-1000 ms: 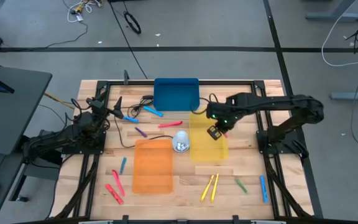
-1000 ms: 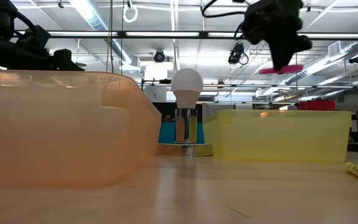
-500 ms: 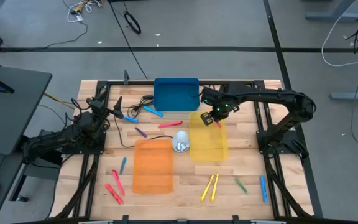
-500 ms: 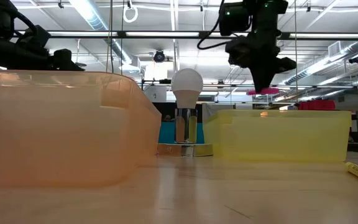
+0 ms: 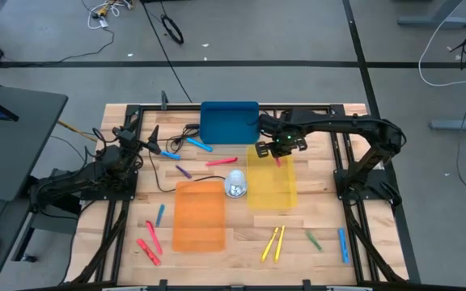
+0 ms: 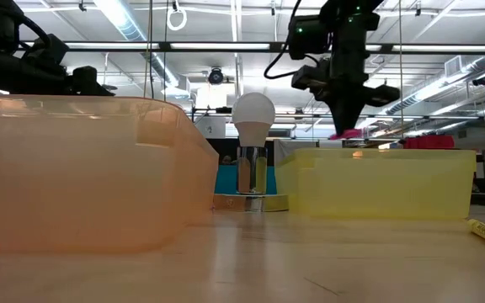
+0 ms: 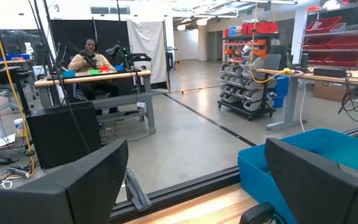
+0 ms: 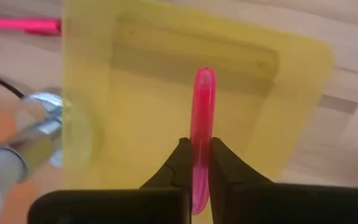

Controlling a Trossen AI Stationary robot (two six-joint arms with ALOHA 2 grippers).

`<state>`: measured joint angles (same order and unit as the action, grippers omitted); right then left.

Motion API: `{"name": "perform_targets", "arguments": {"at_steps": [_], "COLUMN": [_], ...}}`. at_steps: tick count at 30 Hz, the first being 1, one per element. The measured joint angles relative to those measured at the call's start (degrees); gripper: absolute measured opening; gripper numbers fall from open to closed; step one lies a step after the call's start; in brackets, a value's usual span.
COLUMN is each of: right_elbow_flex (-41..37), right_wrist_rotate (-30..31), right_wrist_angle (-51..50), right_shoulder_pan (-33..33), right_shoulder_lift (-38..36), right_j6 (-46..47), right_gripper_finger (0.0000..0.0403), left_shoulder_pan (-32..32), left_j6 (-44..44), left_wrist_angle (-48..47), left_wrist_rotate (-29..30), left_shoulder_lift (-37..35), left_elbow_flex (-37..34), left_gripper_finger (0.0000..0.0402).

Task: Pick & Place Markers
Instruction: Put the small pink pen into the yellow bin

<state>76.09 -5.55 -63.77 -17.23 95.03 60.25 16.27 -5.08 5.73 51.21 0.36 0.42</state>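
A pink marker (image 8: 202, 134) is pinched in the closed right end effector (image 8: 195, 163), hanging above the far end of the yellow tray (image 5: 271, 187), just by the blue tray (image 5: 230, 121). To do the drop well, I would keep the marker inside the yellow rim, lower it close to the tray floor, then release so it cannot bounce out. Other markers lie loose on the surface (image 5: 314, 214): two yellow ones (image 5: 273, 243) near the front. The left end effector (image 5: 150, 142) waits open at the far left.
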Motion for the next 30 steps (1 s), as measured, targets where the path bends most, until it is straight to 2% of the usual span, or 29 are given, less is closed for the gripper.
{"name": "perform_targets", "arguments": {"at_steps": [19,30], "right_elbow_flex": [-11.2,-12.2], "right_wrist_rotate": [1.9,0.7], "right_wrist_angle": [10.9,12.4], "right_shoulder_pan": [0.8,0.8], "right_shoulder_lift": [1.1,4.9], "right_j6": [9.4,9.7], "right_gripper_finger": [0.0013,0.0013], "left_shoulder_pan": [0.0,0.0], "left_j6": [0.0,0.0], "left_wrist_angle": [0.0,0.0], "left_wrist_rotate": [0.0,0.0], "left_shoulder_lift": [0.0,0.0], "left_elbow_flex": [0.0,0.0], "left_gripper_finger": [0.0383,0.0383]}}
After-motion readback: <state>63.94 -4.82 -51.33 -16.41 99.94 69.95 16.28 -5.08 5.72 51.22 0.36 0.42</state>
